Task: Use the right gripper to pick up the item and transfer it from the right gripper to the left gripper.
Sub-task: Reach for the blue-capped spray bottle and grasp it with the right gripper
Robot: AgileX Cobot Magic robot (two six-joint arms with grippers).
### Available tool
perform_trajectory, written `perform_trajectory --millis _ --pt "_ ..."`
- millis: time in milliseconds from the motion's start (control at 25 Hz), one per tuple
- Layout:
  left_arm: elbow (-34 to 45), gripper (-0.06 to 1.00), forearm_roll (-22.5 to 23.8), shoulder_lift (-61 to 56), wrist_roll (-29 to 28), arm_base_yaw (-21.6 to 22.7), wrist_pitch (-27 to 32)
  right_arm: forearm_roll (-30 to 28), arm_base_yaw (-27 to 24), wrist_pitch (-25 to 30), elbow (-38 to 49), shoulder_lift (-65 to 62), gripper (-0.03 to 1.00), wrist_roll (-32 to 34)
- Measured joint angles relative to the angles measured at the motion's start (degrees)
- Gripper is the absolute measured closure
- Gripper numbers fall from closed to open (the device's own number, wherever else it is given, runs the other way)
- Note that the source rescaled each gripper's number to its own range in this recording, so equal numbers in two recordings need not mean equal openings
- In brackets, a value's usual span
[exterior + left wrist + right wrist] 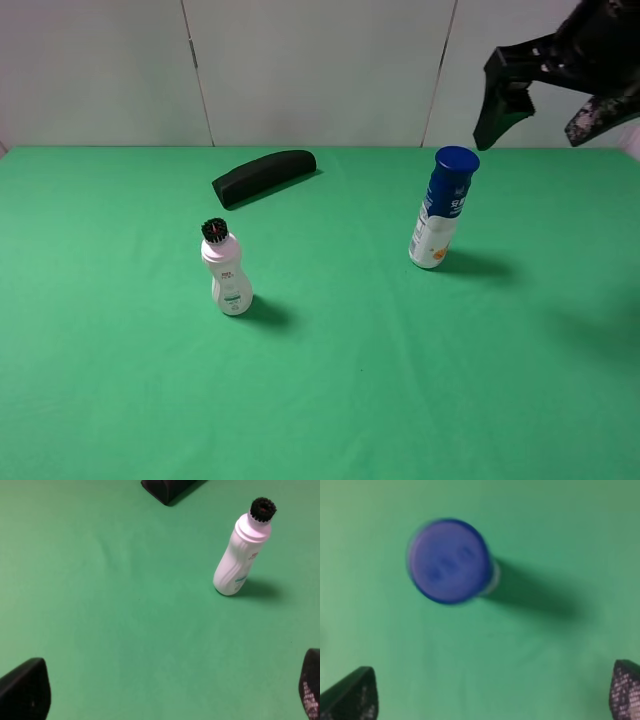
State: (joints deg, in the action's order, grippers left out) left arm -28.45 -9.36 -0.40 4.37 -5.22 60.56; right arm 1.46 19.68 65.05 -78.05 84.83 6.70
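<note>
While the green table (330, 400) fills nearly all of the high view, the right arm (590, 45) hangs above its far right corner, dark against the pale wall. The right gripper (487, 692) is up in the air, touching nothing; its wrist view shows the two fingertips far out at opposite corners, spread wide with only green cloth between them. The blue-capped bottle (442, 207) stands upright on the cloth right of the middle, below and a little to the left of that gripper and clear of it. It has a blue and white body, and its shadow falls to the right. From the right wrist it shows from above as a round blue cap, blurred. A black curved object (264, 175) lies flat near the table's far edge, left of the middle and well apart from the bottle. Nearer the camera than this, the small white bottle (228, 270) with a ribbed black top stands upright on its own. The left gripper (167, 690) is likewise spread wide and holds nothing, with the white bottle well ahead of its fingertips (25, 690).
</note>
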Motion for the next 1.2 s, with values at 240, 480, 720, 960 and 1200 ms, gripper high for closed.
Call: perform_trajectory --millis 240,480,720,960,1200 --pt "0.0 -0.06 0.0 0.0 0.0 0.0 0.0 0.0 0.45 1.24 -7.23 8.76 -0.03 1.08" --pt "0.0 -0.06 -0.05 0.0 0.0 0.0 0.0 0.0 0.45 0.55 -9.14 14.31 -0.03 2.34" --pt "0.0 -0.06 -0.09 0.0 0.0 0.0 0.0 0.0 0.45 -2.23 -9.14 17.65 -0.03 3.43" --pt "0.0 -0.06 -0.09 0.0 0.0 0.0 0.0 0.19 0.45 -3.04 -9.14 20.0 -0.03 3.9" --pt "0.0 -0.06 -0.09 0.0 0.0 0.0 0.0 0.23 0.45 -3.6 -9.14 22.13 -0.03 4.13"
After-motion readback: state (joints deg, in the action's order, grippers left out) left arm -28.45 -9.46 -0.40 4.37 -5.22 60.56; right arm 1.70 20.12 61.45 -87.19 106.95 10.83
